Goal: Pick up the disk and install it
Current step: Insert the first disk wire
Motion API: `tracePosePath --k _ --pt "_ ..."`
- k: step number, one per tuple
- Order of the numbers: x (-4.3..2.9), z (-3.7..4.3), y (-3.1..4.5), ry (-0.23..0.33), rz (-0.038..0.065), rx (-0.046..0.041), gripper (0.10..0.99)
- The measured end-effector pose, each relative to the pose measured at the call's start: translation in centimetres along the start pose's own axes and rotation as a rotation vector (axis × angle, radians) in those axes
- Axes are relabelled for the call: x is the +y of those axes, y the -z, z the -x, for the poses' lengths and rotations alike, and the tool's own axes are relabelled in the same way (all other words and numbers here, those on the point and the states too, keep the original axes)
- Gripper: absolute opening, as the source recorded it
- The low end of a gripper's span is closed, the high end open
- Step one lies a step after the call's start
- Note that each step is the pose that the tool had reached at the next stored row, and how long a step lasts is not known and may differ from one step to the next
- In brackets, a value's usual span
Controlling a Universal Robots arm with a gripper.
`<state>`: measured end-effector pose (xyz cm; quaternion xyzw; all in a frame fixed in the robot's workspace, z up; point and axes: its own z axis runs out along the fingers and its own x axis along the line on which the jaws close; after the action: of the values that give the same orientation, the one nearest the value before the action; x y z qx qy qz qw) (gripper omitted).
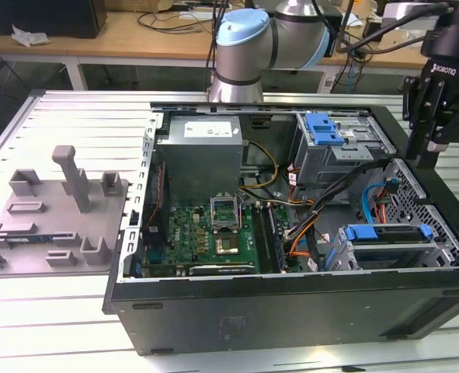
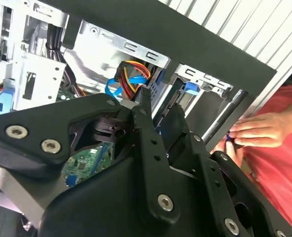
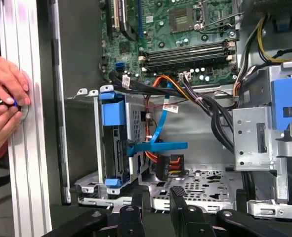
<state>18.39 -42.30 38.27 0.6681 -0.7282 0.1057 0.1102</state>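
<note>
in the exterior view the gripper [image 1: 429, 155] hung empty over the far edge of the open computer case [image 1: 291, 311], well apart from the grey fixture [image 1: 54, 210] on the counter [image 1: 74, 109]. the disk [image 1: 386, 233] sat below it and a little inward, in its blue carrier inside the drive cage, apparently slid home.

in the second wrist view the fingers [image 2: 146, 128] stood slightly spread with nothing between them. a person's hand [image 2: 259, 131] held a small item at the edge of the counter beyond the case wall.

in the first wrist view the disk [image 3: 112, 113] stood just ahead of the gripper [image 3: 155, 195], with a blue cable [image 3: 160, 145] and orange wires [image 3: 173, 86] beside it. as i judged it, doing this step well meant the carrier sitting flush on both rails, with the gripper kept off those cables.
</note>
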Motion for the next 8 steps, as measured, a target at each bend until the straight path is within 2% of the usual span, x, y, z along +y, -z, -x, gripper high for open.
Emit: tracePosePath --k 2,4,5,6,7,8 --pt "0.05 0.18 -0.27 -0.01 0.003 0.0002 0.353" --pt "0.19 0.77 -0.45 -0.013 0.003 0.0021 0.353" --pt "0.34 1.79 -0.31 -0.013 0.002 0.0151 0.353" --pt "0.43 2.33 -0.19 -0.014 0.0 0.0379 0.353" --pt "0.46 2.47 -0.16 -0.013 -0.002 0.0657 0.353" --pt "0.47 2.53 -0.14 -0.012 -0.002 0.0805 0.353"
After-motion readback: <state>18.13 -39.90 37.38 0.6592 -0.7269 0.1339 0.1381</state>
